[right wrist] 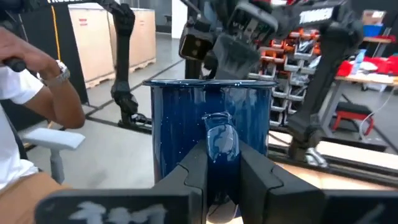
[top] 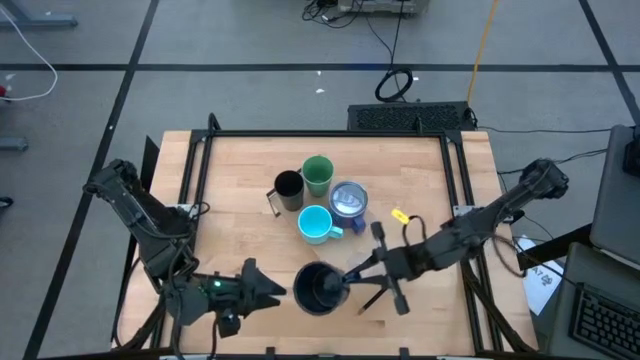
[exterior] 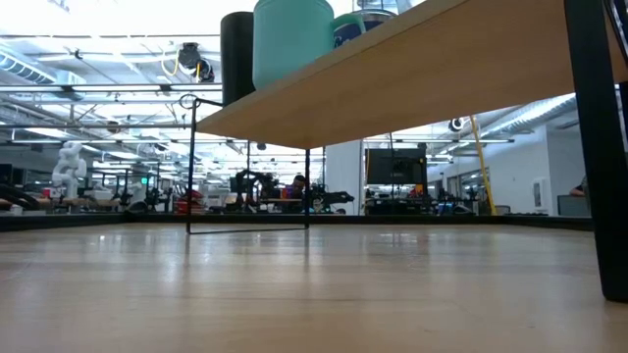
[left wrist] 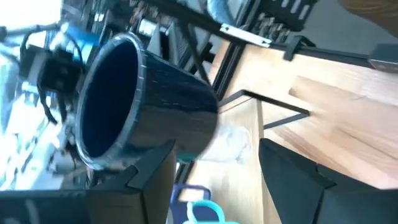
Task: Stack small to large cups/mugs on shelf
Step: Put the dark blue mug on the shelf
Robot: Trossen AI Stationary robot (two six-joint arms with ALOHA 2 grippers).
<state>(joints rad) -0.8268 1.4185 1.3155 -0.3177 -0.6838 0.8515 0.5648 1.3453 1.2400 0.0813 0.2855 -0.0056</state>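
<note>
Navy mug (right wrist: 211,134): deep glossy blue with fine pale speckles, lighter rim; handle between the right gripper's (right wrist: 222,180) black fingers (right wrist: 261,177). From the left wrist, the mug's inside reads near-black beyond that arm's dark fingers (left wrist: 149,180). From above: green cup (top: 318,174), black cup (top: 289,188), cyan mug (top: 315,224), bluish-purple tumbler (top: 348,201) with silvery sheen. Shelf (top: 240,190) pale wood with fine grain lines, black brackets.
</note>
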